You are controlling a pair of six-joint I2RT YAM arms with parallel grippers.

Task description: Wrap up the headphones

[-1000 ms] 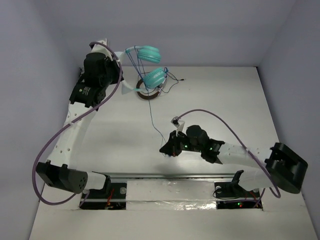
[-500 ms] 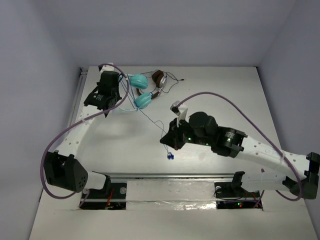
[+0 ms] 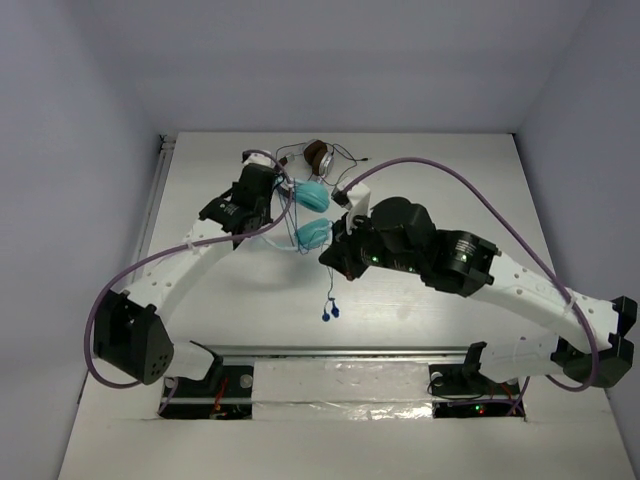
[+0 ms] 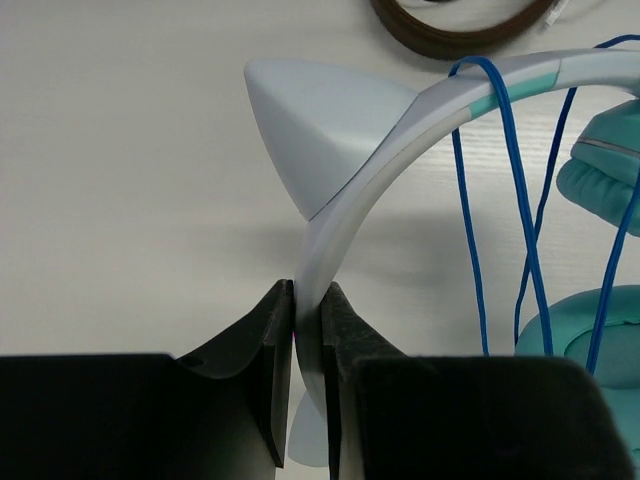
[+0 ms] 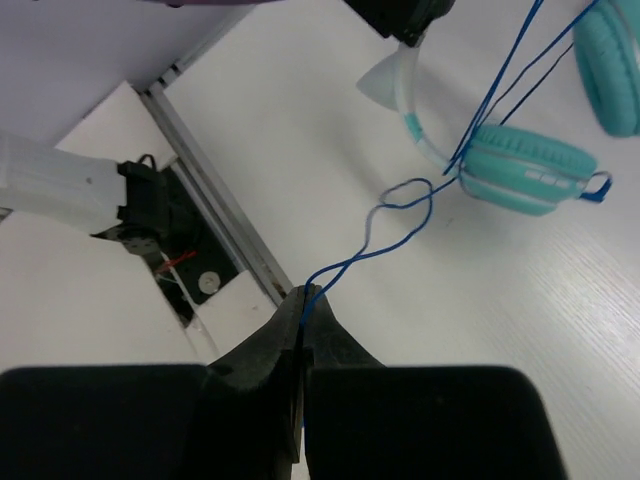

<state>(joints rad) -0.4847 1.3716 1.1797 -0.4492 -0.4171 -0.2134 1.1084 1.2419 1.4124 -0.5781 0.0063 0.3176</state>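
Note:
The headphones have two teal ear cups (image 3: 312,196), a white headband (image 4: 350,190) and a thin blue cable (image 4: 520,230) looped over the band. My left gripper (image 3: 272,203) is shut on the headband (image 4: 308,300) and holds the headphones above the table's far middle. My right gripper (image 3: 330,258) is shut on the blue cable (image 5: 303,300), just right of the lower cup (image 3: 313,233). The cable's end (image 3: 328,313) hangs below it. Both cups (image 5: 525,170) show in the right wrist view.
Brown-and-silver headphones (image 3: 318,155) with a dark cable lie at the far middle, just behind the teal ones; their brown ring shows in the left wrist view (image 4: 460,15). The arm bases and a metal rail (image 5: 215,210) line the near edge.
My left gripper has carried the headphones down and right toward the table's middle. My right gripper has moved up toward them with the cable, and the cable end now hangs below it.

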